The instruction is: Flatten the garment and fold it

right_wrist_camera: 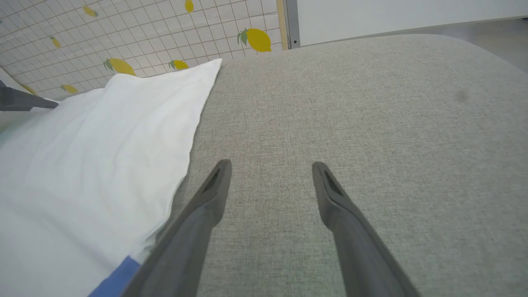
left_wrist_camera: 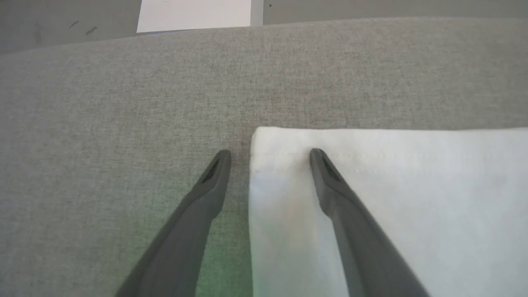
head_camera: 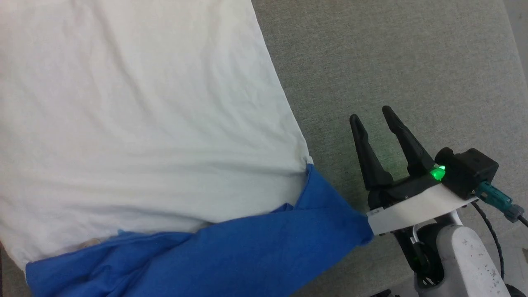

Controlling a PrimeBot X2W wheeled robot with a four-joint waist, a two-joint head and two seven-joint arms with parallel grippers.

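Note:
The garment lies spread on the grey cushion, its white body filling the left of the head view and a blue sleeve folded across its near edge. My right gripper stands open over bare fabric just right of the sleeve's end, nothing between its fingers; the same gripper has the white body to its left. My left gripper is open and straddles a hemmed corner of the garment, one finger over the white cloth, the other over the cushion. Chest print is hidden.
The grey upholstered cushion extends to the right of the garment. Beyond its far edge are a lemon-patterned tiled wall and a white panel. A white sheet lies on the floor past the cushion.

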